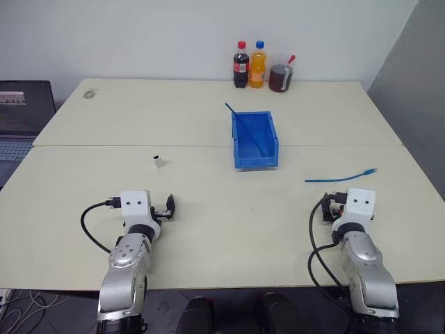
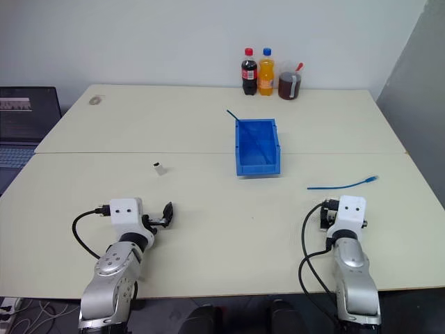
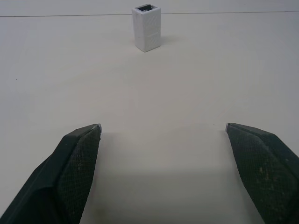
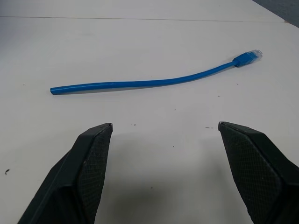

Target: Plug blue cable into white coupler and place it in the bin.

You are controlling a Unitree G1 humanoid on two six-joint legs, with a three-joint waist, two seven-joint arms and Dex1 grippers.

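Both our claws, left claw and right claw, gape wide and empty. The coupler stands upright mid-worktop and could topple if nudged; the cable, near the right edge, may roll away. The bin waits centrally.

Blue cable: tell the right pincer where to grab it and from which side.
Grip the blue cable just behind its clear plug, coming from above with the open right pincer straddling it. It lies flat on the table, and holding near the plug probably steadies the tip for the white coupler.
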